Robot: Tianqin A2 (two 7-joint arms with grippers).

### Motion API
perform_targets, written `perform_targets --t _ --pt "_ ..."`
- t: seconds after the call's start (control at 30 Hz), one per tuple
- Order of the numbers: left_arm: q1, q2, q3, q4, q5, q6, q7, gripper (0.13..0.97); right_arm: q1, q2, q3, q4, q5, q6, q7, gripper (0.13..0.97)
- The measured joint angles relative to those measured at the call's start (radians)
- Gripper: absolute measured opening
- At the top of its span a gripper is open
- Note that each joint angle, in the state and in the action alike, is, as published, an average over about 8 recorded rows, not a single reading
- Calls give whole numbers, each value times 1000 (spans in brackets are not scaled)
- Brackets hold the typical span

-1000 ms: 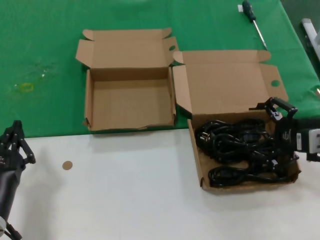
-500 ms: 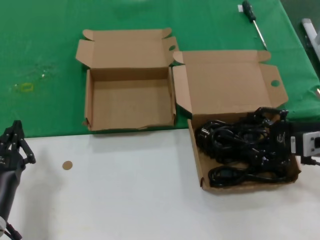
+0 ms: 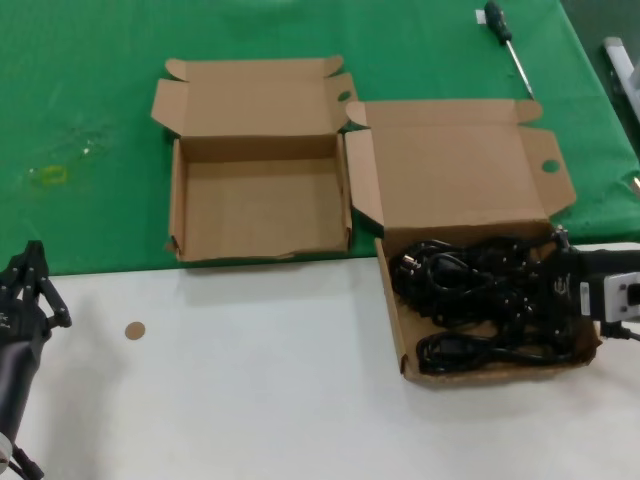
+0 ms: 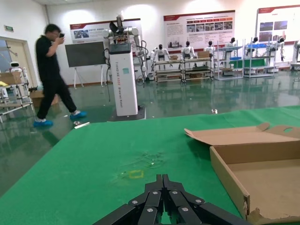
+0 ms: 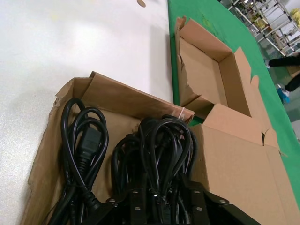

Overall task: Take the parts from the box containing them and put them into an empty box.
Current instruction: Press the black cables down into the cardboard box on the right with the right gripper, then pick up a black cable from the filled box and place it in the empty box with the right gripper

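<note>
The right gripper (image 3: 530,290) is sinking lower into the larger box (image 3: 392,300) than a moment ago, its fingers now closing together around a bundle of cords (image 5: 161,150), which is lying directly beneath it. That suggests the first pick is under way. The empty box (image 3: 176,200) is waiting well off to its left. The left gripper (image 3: 28,290) is idling shut over the surface (image 3: 250,400).

No lettering can be read on the boxes, cords, wall posters or white pillar.
</note>
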Motion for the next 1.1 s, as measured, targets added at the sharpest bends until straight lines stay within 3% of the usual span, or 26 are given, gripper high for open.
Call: perform_targets --t 0.2,0.5,1.1 --pt "0 0 0 0 0 0 0 152 -4 2 -3 2 -5 0 6 286" --pt "0 0 0 0 0 0 0 152 2 16 -6 19 -13 -4 34 220" --pt "0 0 0 0 0 0 0 152 111 6 4 21 -16 -8 83 184"
